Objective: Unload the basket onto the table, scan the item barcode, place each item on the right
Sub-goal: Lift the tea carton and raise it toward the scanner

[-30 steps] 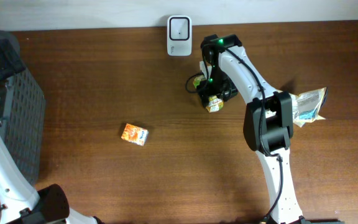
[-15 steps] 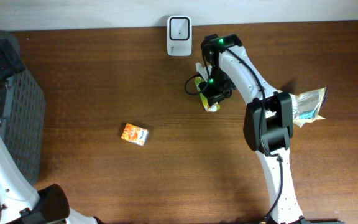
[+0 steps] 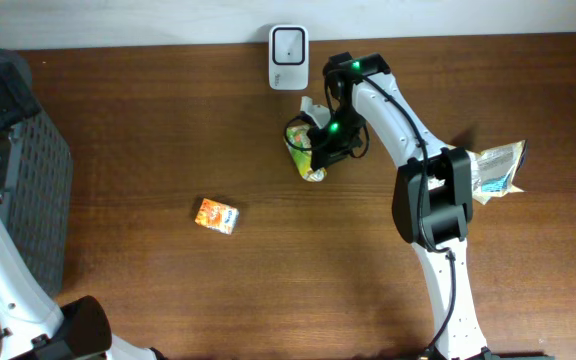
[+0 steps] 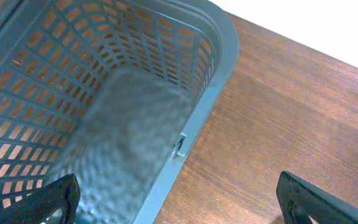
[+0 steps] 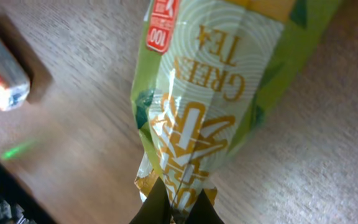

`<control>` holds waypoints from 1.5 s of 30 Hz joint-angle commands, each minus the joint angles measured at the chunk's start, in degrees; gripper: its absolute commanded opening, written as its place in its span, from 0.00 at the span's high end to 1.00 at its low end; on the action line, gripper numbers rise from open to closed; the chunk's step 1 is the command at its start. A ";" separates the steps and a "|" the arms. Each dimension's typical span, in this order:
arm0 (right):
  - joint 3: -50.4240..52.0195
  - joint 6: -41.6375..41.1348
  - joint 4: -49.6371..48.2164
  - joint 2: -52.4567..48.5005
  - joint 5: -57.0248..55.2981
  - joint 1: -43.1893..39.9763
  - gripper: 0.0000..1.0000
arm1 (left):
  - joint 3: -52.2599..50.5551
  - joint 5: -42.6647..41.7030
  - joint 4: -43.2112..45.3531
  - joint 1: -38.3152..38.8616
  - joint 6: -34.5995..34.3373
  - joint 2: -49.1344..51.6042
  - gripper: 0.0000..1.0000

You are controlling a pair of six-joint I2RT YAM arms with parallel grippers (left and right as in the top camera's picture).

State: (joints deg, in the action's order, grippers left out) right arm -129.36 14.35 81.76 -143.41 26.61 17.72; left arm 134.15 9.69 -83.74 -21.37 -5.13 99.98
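The right end effector [image 5: 176, 210] was pinched shut on the sealed edge of the green-and-yellow foil green-tea packet [image 5: 210, 93]. The packet sat near the white boxy barcode scanner [image 3: 288, 45] at the back of the brown wooden worktop [image 3: 168, 120]. The left end effector [image 4: 179, 202] stood wide open and held nothing, beside the grey plastic lattice basket [image 4: 219, 56].

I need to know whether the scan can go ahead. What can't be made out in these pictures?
- Barcode on the green tea packet: none shows in the right wrist view; overhead the packet is too small and partly under the right arm.
- Scanner: overhead, too small to read its window.
- Silver-blue packet: overhead, the right arm hides its left end.
- Basket inside: blurred in the left wrist view.
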 commanded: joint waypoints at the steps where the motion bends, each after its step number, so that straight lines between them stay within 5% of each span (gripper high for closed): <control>1: 1.62 -2.71 -2.75 2.36 -3.93 0.90 0.72 | 0.52 0.02 0.09 -0.17 0.90 0.17 0.01; 5: 3.50 -2.84 -4.57 2.36 -5.07 2.32 0.33 | 0.52 0.02 0.09 -0.17 0.90 0.17 0.01; 9: 4.52 -2.84 -6.36 2.36 -8.07 3.85 0.28 | 0.52 0.02 0.09 -0.17 0.90 0.17 0.01; 17: 9.73 -2.93 -11.37 2.34 -11.89 4.35 0.51 | 0.52 0.02 0.09 -0.17 0.90 0.17 0.01; 25: 10.84 -6.32 -14.32 2.36 -11.78 4.39 0.96 | 0.52 0.02 0.09 -0.17 0.90 0.17 0.01; 33: 10.14 -5.88 -12.59 6.38 -2.43 4.33 0.96 | 0.52 0.00 0.09 -0.17 0.90 0.17 0.01; 45: 10.14 -3.65 -10.84 25.68 47.39 -8.04 0.96 | 0.52 0.02 0.09 -0.17 0.90 0.17 0.01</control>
State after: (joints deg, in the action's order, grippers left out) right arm -118.17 9.43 70.74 -123.33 53.25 14.59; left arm 134.15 9.67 -83.74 -21.34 -5.10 99.98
